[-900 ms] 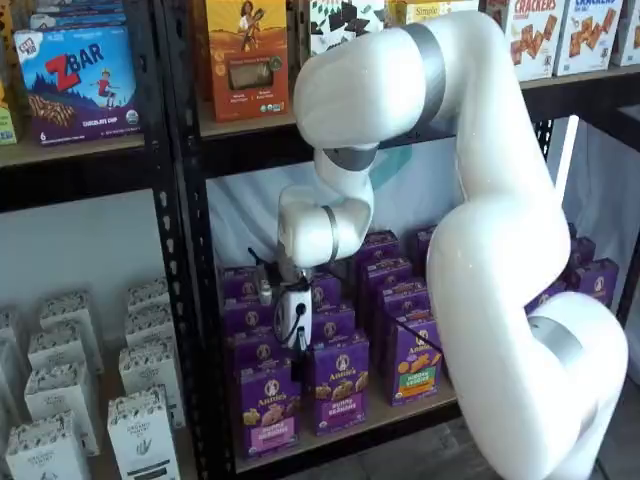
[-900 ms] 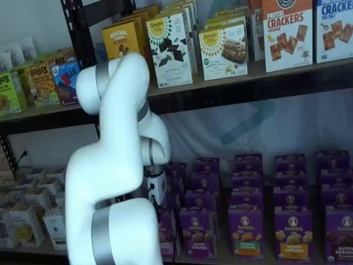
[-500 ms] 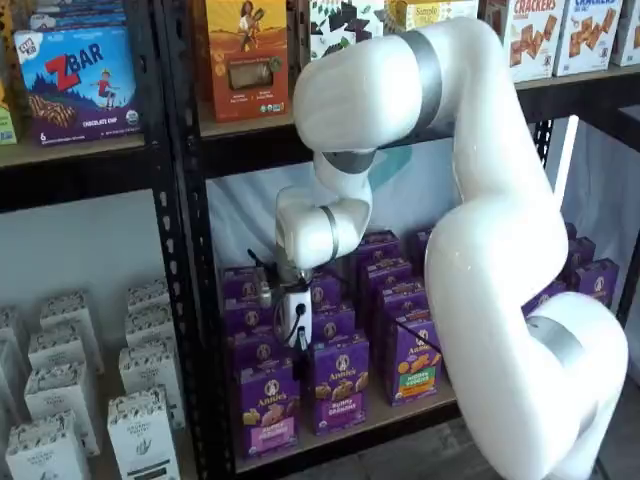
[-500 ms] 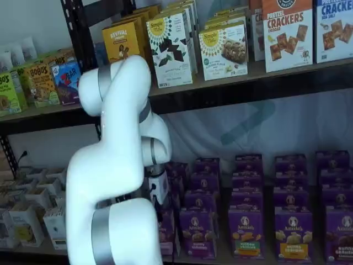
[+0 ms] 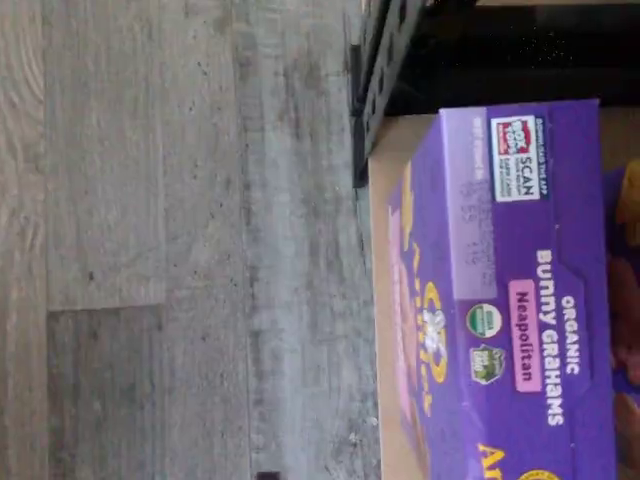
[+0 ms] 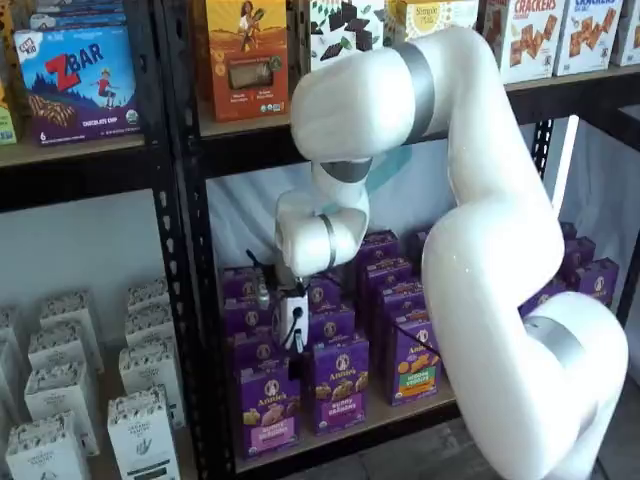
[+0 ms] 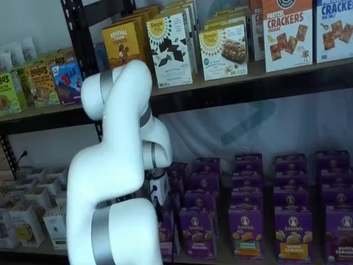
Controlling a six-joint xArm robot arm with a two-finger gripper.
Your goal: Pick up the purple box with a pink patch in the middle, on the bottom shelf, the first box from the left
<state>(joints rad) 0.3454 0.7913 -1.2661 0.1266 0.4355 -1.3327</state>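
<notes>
The purple box (image 6: 266, 408) with a pink band stands upright at the front left of the bottom shelf (image 6: 400, 418). In the wrist view the purple box (image 5: 520, 330) fills one side, and its pink "Neapolitan" patch shows, with the tan board (image 5: 383, 300) under it. My gripper (image 6: 297, 345) hangs just above and slightly behind this box, not touching it. Its black fingers show side-on with no plain gap. In a shelf view the box (image 7: 167, 234) is mostly hidden behind my arm.
Rows of like purple boxes (image 6: 340, 385) stand beside and behind it, among them one with a green-and-orange band (image 6: 415, 365). The black rack post (image 6: 185, 300) runs close on the left. White boxes (image 6: 140, 430) fill the neighbouring bay. Grey wood floor (image 5: 180, 240) lies below.
My arm's upper joints have shifted slightly. The gripper has stayed almost in place above the front-left purple box.
</notes>
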